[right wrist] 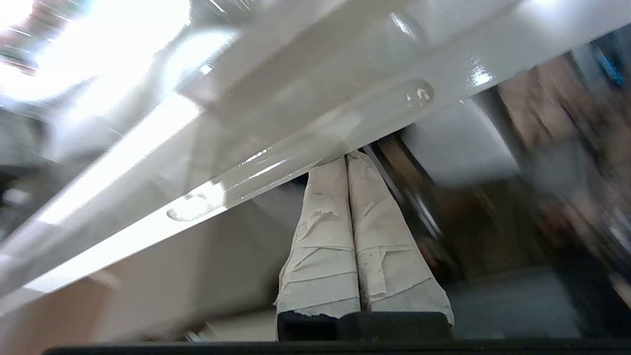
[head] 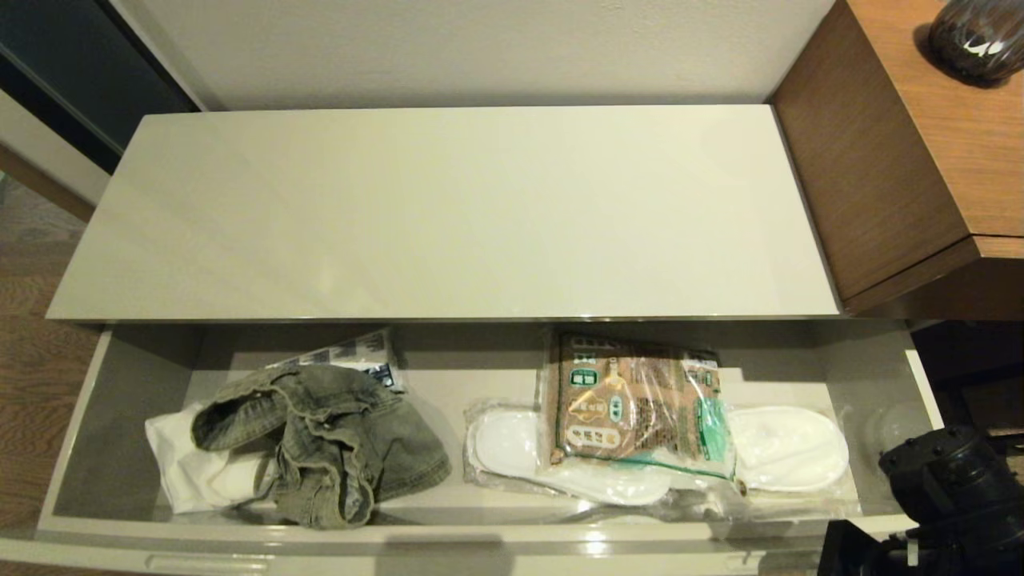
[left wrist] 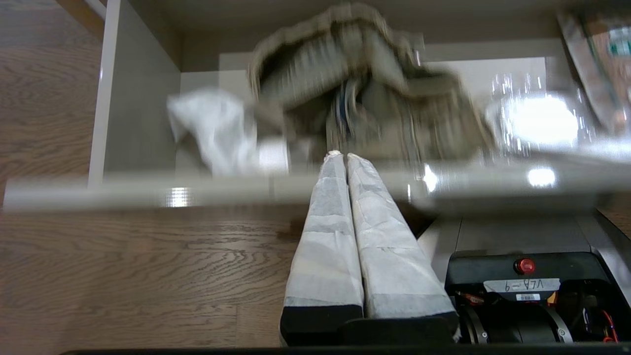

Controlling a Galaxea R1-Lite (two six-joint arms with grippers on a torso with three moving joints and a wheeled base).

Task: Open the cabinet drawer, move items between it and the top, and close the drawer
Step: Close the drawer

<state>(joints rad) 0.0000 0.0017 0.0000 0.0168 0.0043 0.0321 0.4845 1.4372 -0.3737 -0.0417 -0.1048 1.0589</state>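
The cabinet drawer [head: 112, 416] stands pulled out below the cream-white top [head: 448, 216], which is bare. In the drawer's left half a grey-green denim garment [head: 336, 448] lies crumpled over a white cloth [head: 188, 472]. The left wrist view shows the garment [left wrist: 365, 88] and the cloth [left wrist: 217, 133] beyond the drawer's front edge [left wrist: 148, 195]. My left gripper [left wrist: 341, 155] is shut and empty, its tips at that front edge, just short of the garment. Below the drawer front's right end [right wrist: 296, 128], my right gripper [right wrist: 346, 159] is shut on nothing; only its arm [head: 944, 496] shows in the head view.
Plastic-wrapped white slippers [head: 788, 448] and a brown-and-green printed packet [head: 624, 408] fill the drawer's right half. A taller brown wood-grain unit [head: 896, 144] with a dark vase [head: 976, 36] stands at the right. Wood floor [left wrist: 123, 266] lies before the cabinet.
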